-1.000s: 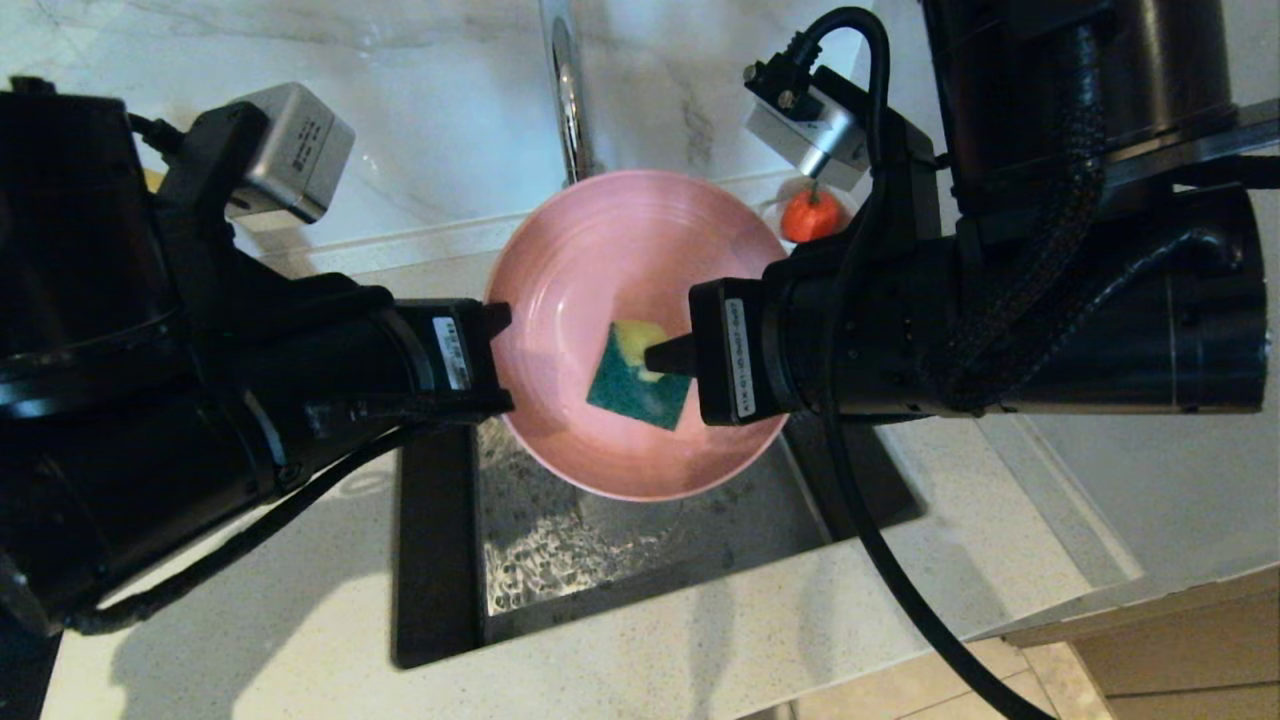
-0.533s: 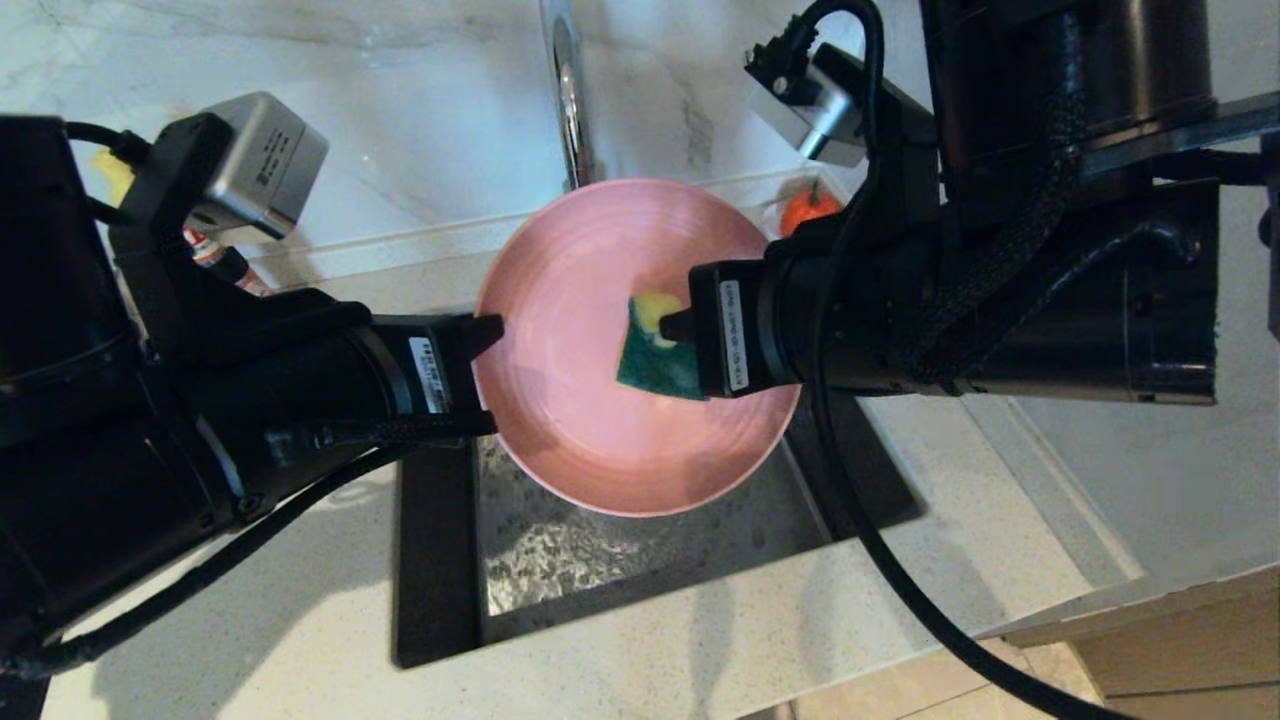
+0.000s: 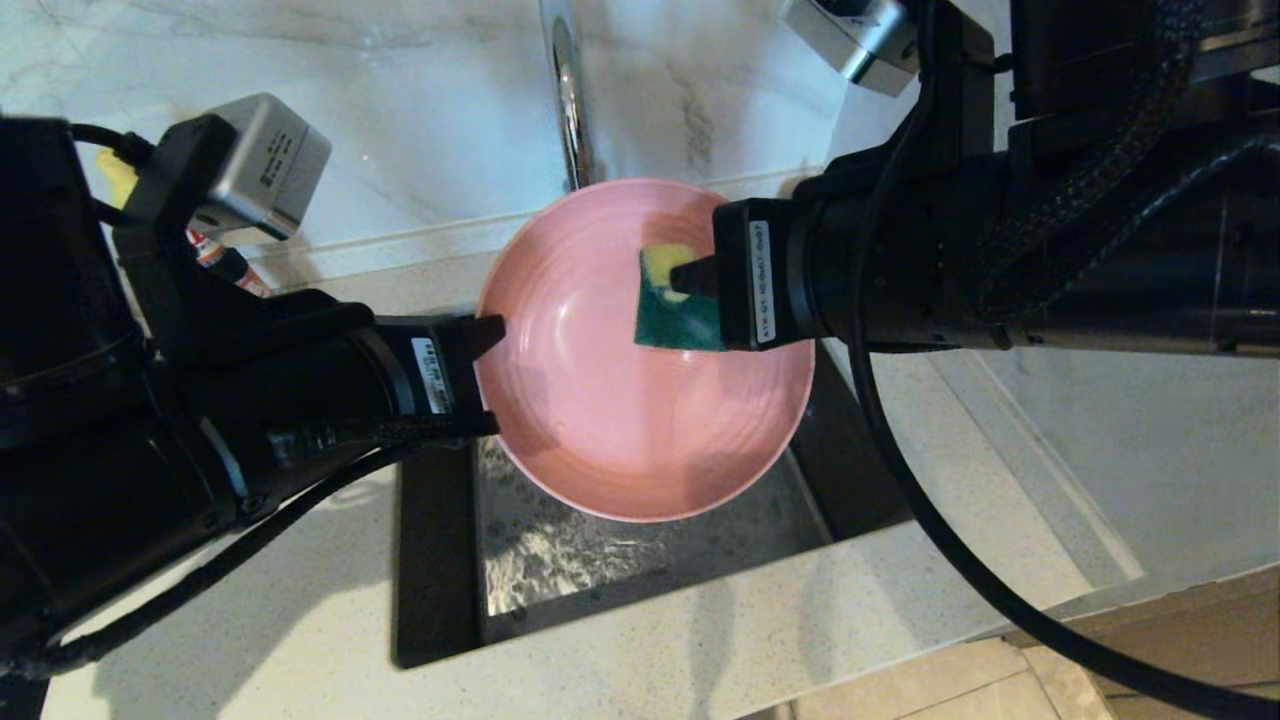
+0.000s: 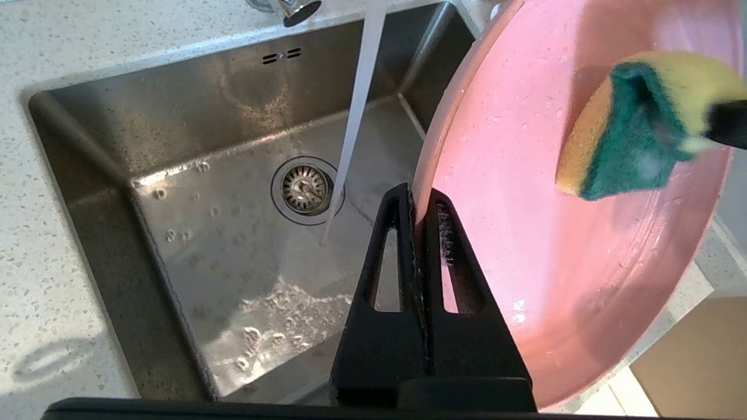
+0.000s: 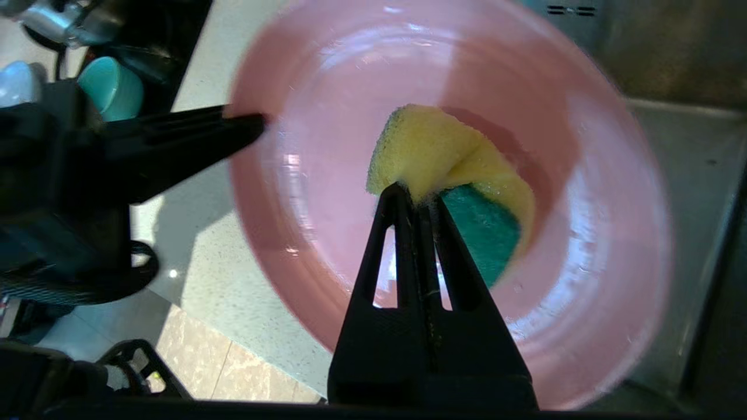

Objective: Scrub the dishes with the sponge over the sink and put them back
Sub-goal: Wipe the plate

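Note:
The pink plate (image 3: 620, 420) hangs tilted over the sink (image 3: 600, 560), its wet inner face toward the right arm. My left gripper (image 3: 492, 372) is shut on the plate's left rim (image 4: 417, 201), one finger on each face. My right gripper (image 3: 680, 280) is shut on the yellow sponge (image 3: 675, 315), which is folded with its green layer showing and pressed against the plate's upper right inner face (image 5: 432, 151). The teal bowl (image 5: 111, 87) sits on the counter behind the left arm, visible only in the right wrist view.
The chrome faucet (image 3: 568, 90) rises behind the plate, and a thin stream of water (image 4: 356, 116) falls beside the round drain (image 4: 304, 188). Speckled counter (image 3: 250, 620) surrounds the basin. A red-capped item (image 3: 225, 262) lies by the left arm.
My right gripper has dragged the sponge across the plate from the lower middle up toward its far right edge. The right arm now hides the red fruit. The left gripper has hardly moved.

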Available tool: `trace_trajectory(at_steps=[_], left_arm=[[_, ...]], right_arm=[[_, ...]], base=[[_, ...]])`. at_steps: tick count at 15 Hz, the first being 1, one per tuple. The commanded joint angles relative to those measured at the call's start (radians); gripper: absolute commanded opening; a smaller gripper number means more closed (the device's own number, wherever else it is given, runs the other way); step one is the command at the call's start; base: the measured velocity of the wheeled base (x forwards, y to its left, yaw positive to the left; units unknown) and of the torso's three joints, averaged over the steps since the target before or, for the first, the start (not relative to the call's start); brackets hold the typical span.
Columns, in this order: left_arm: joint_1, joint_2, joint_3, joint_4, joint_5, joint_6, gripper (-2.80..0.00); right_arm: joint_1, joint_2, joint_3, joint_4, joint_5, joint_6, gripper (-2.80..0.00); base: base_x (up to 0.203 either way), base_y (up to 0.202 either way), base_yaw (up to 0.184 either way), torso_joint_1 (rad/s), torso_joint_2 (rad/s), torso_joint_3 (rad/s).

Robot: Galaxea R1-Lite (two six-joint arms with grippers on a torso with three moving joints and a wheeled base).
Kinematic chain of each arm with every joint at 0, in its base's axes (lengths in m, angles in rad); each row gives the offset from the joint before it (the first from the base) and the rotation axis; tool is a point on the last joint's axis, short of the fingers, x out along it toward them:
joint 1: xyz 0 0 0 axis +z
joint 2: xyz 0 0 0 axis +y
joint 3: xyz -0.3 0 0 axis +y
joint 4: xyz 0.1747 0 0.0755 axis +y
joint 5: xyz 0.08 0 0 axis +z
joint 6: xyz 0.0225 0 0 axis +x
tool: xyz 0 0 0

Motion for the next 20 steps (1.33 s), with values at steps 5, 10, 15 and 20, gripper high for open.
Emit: trace_trajectory(at_steps=[5, 10, 15, 20], left_arm=[[0.008, 0.051, -0.059, -0.003, 0.012, -0.011, -2.8], [0.035, 0.076, -0.12, -0.003, 0.026, -0.012, -2.8], [0.042, 0.048, -0.11, 0.003, 0.024, -0.011, -2.8], [0.044, 0.04, -0.102, 0.001, 0.024, -0.012, -2.8]], right_arm=[[0.118, 0.06, -0.018, 0.012, 0.0, 0.003, -2.8], [0.176, 0.047, 0.034, 0.032, -0.046, 0.005, -2.8], [0.13, -0.015, 0.137, 0.027, -0.052, 0.012, -2.8], [0.023, -0.055, 0.151, 0.026, -0.051, 0.006, -2.8]], base=[[0.0, 0.0, 0.0, 0.0, 0.0, 0.0], [0.0, 0.0, 0.0, 0.0, 0.0, 0.0], [0.0, 0.0, 0.0, 0.0, 0.0, 0.0], [0.0, 0.0, 0.0, 0.0, 0.0, 0.0]])
